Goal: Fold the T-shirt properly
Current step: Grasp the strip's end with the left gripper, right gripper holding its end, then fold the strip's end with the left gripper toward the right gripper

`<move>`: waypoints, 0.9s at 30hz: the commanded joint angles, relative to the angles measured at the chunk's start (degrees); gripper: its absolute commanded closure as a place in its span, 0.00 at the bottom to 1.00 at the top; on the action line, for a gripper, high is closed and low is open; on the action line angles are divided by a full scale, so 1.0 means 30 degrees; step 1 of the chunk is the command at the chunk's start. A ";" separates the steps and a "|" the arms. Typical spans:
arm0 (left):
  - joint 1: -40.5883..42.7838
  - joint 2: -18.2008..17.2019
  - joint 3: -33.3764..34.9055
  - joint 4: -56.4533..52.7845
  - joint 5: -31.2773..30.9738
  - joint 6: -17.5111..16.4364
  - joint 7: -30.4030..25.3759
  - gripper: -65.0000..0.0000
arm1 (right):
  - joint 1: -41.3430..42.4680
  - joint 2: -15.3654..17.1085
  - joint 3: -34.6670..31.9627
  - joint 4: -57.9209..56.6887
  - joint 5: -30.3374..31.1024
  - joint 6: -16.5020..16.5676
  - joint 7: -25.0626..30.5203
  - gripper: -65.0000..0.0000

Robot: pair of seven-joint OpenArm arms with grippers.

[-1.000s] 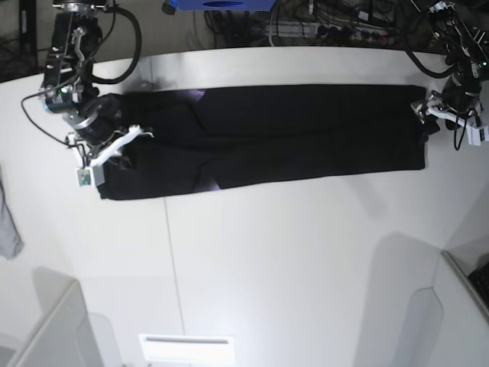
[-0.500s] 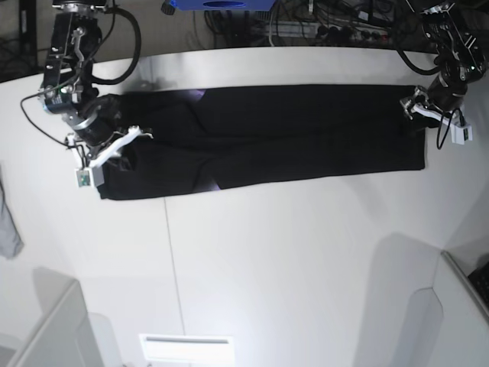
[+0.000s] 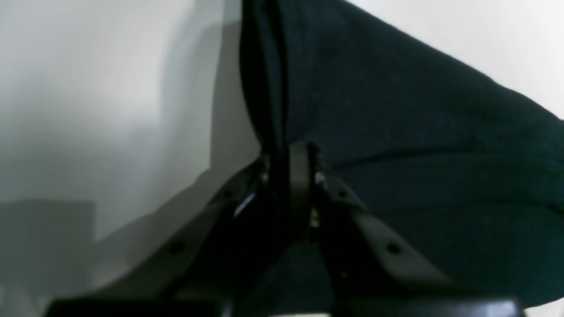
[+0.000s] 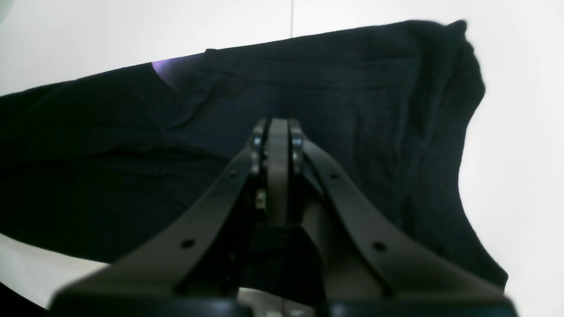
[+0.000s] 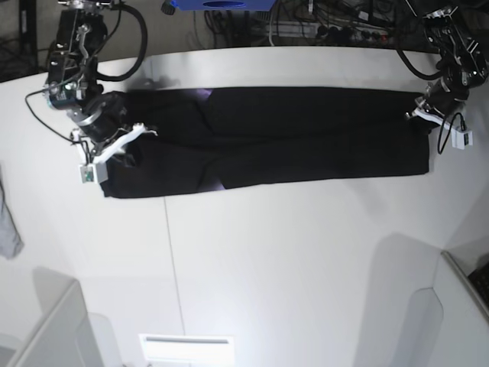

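Observation:
The black T-shirt (image 5: 290, 138) lies as a long folded strip across the white table (image 5: 306, 252). A purple patch (image 4: 165, 70) shows at one of its folds. My left gripper (image 5: 420, 115) is at the strip's right end. In the left wrist view the left gripper (image 3: 286, 163) is shut on a raised fold of the T-shirt (image 3: 418, 132). My right gripper (image 5: 126, 149) is at the strip's left end. In the right wrist view the right gripper (image 4: 277, 132) is shut, and creases in the T-shirt (image 4: 110, 154) run to its tips.
A small grey cloth scrap (image 5: 8, 222) hangs at the table's left edge. A seam (image 5: 172, 252) runs down the tabletop. Cables and a blue object (image 5: 221, 4) sit behind the table. Grey panels stand at the lower corners (image 5: 53, 329) (image 5: 458, 306).
The left gripper has gone from open to shut on the shirt's right end after moving onto it. The right arm has barely moved at the left end.

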 commanded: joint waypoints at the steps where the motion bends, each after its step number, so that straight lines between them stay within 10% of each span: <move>1: -0.0048 -0.0545 -0.0145 0.0512 -0.0234 -0.0103 -0.0276 1.00 | 0.0157 0.0194 0.0129 0.0362 0.0183 0.0104 0.0447 1.00; 15: 0.0684 0.1184 0.0002 0.7223 0.4865 -0.0221 -0.0276 1.00 | 0.0157 0.0164 0.0129 0.0362 0.0183 0.0104 0.0476 1.00; 27: 0.1534 0.1565 0.3636 0.9186 0.5070 -0.0103 -0.0247 1.00 | 0.0187 -0.0187 0.0159 0.0332 0.0183 -0.0013 0.0476 1.00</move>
